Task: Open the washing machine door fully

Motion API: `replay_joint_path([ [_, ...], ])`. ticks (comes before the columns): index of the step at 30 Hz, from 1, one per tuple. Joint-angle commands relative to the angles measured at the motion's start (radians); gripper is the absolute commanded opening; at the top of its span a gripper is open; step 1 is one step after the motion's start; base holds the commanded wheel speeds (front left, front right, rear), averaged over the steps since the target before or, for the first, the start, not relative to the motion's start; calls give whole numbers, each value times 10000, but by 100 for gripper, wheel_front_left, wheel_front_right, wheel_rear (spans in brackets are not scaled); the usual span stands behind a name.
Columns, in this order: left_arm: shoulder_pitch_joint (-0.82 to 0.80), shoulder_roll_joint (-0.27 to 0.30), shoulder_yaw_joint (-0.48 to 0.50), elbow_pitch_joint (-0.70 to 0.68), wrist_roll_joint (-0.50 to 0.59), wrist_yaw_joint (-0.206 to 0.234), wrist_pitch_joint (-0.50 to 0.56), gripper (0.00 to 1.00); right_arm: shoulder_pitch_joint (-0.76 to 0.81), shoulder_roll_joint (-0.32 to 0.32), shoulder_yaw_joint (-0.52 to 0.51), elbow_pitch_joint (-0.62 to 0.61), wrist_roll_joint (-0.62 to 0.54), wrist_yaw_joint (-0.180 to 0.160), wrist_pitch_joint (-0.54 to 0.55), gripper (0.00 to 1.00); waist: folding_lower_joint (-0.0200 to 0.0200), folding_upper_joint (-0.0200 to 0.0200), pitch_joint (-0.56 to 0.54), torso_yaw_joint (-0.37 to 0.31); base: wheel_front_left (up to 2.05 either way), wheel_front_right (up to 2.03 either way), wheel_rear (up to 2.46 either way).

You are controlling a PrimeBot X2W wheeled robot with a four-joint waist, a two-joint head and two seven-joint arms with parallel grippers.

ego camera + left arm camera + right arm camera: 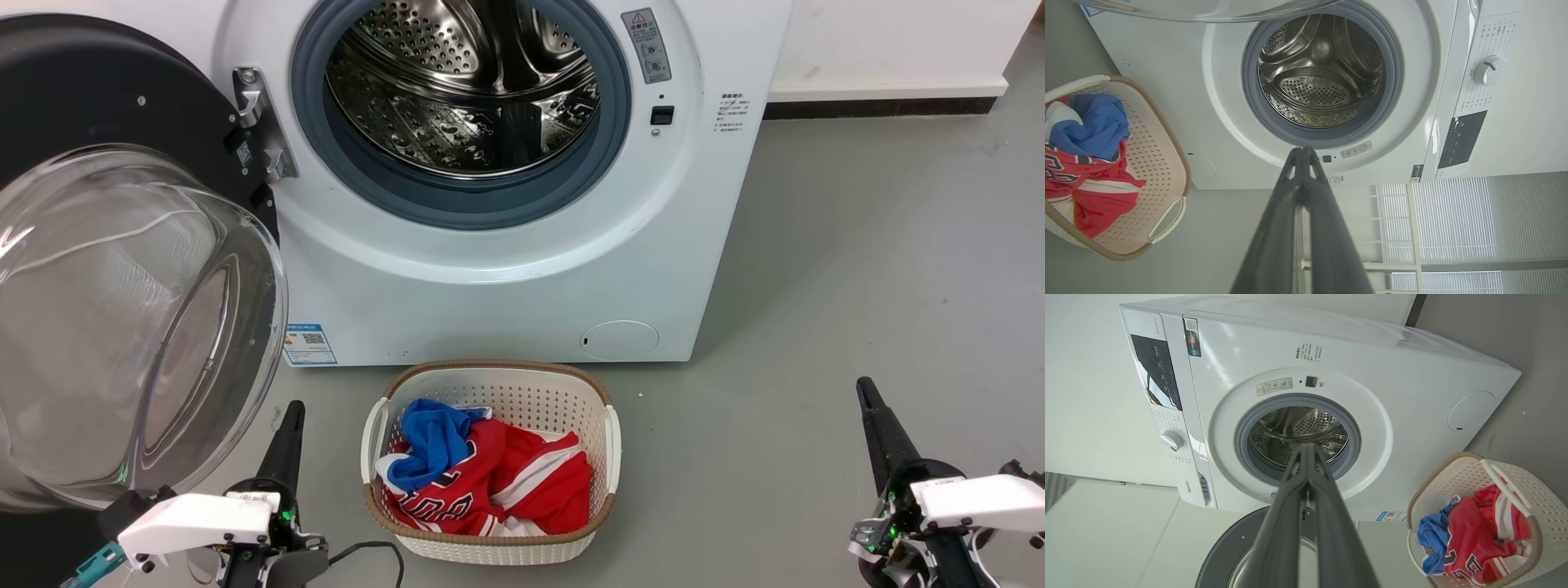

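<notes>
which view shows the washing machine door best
The head view: the washing machine door stands wide open at the left, black rim and glass bowl visible. The left wrist view catches a sliver of glass; the right wrist view, part of its rim.

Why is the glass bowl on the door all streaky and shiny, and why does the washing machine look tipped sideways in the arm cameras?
Head view: the clear bowl of the washing machine door mirrors room light, so pale streaks cross it. Left wrist view: the washing machine looks sideways because that camera is turned with its arm. Right wrist view: the wide lens makes its edges splay.
</notes>
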Motion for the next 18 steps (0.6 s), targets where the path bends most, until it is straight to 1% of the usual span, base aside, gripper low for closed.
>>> replay_joint_path([
  [1, -191, -34, 93, -60, -198, -98, 71, 0, -154, -24, -29, 11, 252, 1, 67, 0, -1, -1, 0, 4, 0, 0, 0],
  [18, -198, -200, 423, -62, -1213, -319, 384, 0, -279, 8, -178, 126, 1488, 0, 287, 0, -1, -1, 5, 43, 0, 0, 0],
])
